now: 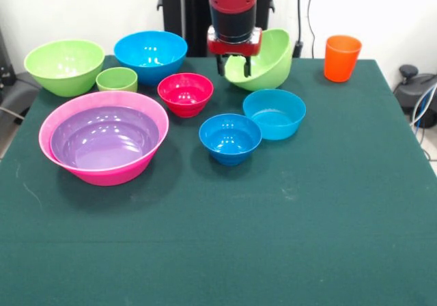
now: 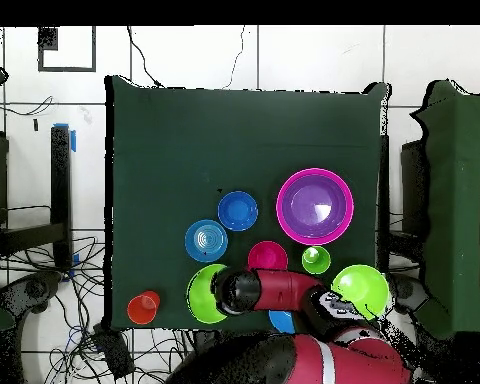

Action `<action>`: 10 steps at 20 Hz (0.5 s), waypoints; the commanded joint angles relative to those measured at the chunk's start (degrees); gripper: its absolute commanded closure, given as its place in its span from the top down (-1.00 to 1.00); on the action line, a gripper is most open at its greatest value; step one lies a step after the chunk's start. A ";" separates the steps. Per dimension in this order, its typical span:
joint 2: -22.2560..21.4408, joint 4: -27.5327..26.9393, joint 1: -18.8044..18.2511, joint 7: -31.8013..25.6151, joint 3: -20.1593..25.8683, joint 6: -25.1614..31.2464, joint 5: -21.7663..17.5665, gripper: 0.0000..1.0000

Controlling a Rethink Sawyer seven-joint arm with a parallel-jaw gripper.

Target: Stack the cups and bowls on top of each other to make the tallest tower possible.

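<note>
Nearest, the purple bowl [image 1: 102,138] nests in the pink bowl [image 1: 48,125]; beyond, small blue [image 1: 230,137], teal [image 1: 274,113] and red [image 1: 185,93] bowls sit on the green surface [image 1: 273,238]. Farther back, the open hand [image 1: 233,67] reaches into a tilted lime-green bowl [image 1: 268,60], partly hiding it; the orange cup [image 1: 341,57] stands apart.

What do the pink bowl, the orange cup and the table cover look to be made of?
Pink bowl: probably glossy plastic, given bright highlights on its smooth rim and wall. Orange cup: likely plastic too, smooth and evenly coloured with a softer sheen. Table cover: seemingly dark green matte fabric; it shows no reflections, only faint creases and pale scuffs.
</note>
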 commanded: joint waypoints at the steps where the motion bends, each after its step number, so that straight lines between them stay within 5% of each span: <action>1: 2.23 -1.96 -0.17 1.02 6.55 -3.42 -3.26 1.00; 8: -0.83 -0.12 0.17 1.97 6.54 -1.03 -2.84 1.00; 10: -4.59 1.55 0.58 2.23 6.19 1.42 -2.07 1.00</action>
